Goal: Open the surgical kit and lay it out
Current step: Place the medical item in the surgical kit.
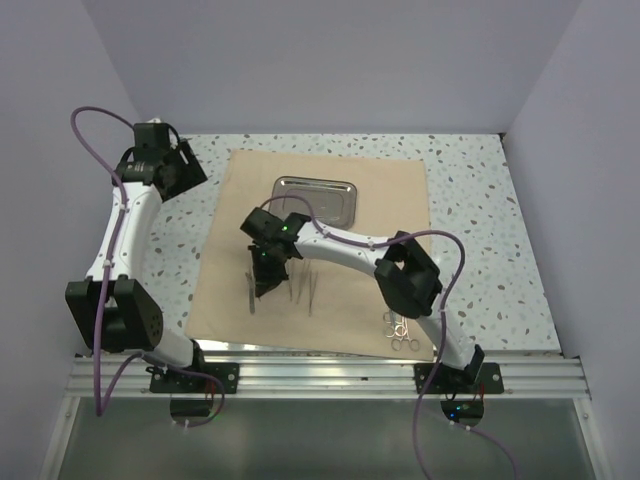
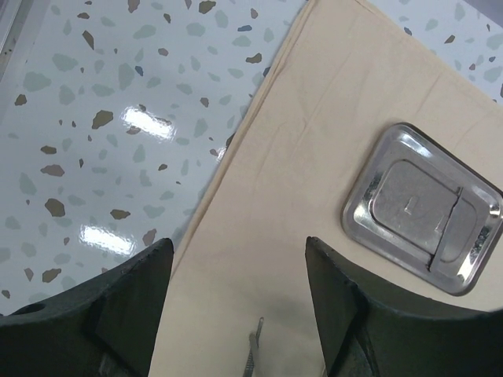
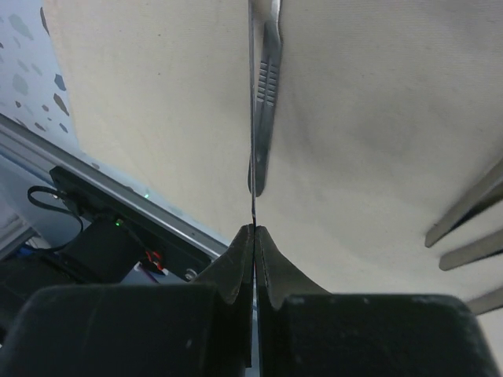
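Note:
The tan cloth wrap (image 1: 385,215) lies spread flat on the table. The steel tray (image 1: 317,200) sits on its far part and also shows in the left wrist view (image 2: 428,208). My right gripper (image 1: 268,282) is over the cloth's near left part, shut (image 3: 254,229) on a thin scalpel (image 3: 253,157) seen edge-on. Another scalpel (image 3: 267,86) lies on the cloth just beside it. Slim tweezers (image 1: 308,290) lie to its right. Ring-handled instruments (image 1: 400,330) lie at the cloth's near right corner. My left gripper (image 1: 185,170) is open and empty (image 2: 236,243), raised over the cloth's far left edge.
The speckled table top (image 1: 470,200) surrounds the cloth. Grey walls close in the left, far and right sides. An aluminium rail (image 1: 330,375) runs along the near edge with the arm bases on it.

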`<state>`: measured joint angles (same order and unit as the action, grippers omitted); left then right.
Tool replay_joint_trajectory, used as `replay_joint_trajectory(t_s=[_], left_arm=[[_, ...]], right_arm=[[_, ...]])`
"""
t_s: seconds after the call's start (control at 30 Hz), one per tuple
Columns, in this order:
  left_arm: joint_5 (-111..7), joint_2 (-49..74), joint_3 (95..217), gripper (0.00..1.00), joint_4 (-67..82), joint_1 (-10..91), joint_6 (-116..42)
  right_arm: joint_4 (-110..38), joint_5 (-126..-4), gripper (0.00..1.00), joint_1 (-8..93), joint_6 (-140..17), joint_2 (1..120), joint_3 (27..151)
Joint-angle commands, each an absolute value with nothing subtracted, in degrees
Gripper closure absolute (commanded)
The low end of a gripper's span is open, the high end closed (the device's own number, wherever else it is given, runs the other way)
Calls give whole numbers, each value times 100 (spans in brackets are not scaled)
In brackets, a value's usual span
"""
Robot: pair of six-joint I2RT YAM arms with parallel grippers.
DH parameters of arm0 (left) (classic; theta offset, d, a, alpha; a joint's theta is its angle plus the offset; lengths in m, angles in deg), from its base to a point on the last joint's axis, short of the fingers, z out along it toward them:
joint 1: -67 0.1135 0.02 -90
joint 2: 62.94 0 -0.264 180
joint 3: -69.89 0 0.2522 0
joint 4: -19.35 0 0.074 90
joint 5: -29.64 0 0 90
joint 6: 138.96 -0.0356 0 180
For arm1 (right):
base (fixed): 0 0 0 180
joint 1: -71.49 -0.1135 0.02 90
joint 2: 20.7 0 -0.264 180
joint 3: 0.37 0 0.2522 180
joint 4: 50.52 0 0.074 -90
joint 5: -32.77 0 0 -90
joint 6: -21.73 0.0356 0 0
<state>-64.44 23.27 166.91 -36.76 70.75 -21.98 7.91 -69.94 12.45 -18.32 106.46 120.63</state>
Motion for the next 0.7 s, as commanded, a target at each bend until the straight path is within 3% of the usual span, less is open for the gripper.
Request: replay_joint_trajectory(t_s=[0.0, 0.17, 0.2, 0.23, 0.3, 0.33, 0.37, 0.43, 0.67], left_arm=[[-6432, 2205, 16838, 28, -3739, 7131, -2224], [-6388, 2143, 16706, 28, -3695, 7131, -2225], [-6362, 2152, 16732, 28, -3686, 7131, -2224], [-6344, 2161, 16741, 28, -3678, 7131, -2224], [-6265, 2204, 16767, 28, -3625, 7131, -2224], [-6239, 2239, 16793, 28, -3599, 7131, -2224], [-6221, 2266, 16811, 28, -3555, 7131, -2233], [-6072, 2353, 16864, 28, -3493, 7122, -2251], [-6071, 3240, 17636, 29, -3431, 6165, -2321]], right_arm=[[543, -7611, 100, 1147, -1694, 10850, 12395], [499, -7964, 100, 1111, -1659, 11122, 12519], [482, -8034, 95, 1111, -1685, 11166, 12536], [438, -8069, 74, 1120, -1694, 11175, 12571], [473, -8070, 54, 1111, -1773, 11184, 12642], [516, -8052, 26, 1120, -1808, 11158, 12703], [604, -8043, 15, 1120, -1852, 11141, 12738], [831, -7886, 3, 1181, -2045, 10957, 12843], [1387, -6183, 2, 2445, -2608, 9010, 11870]])
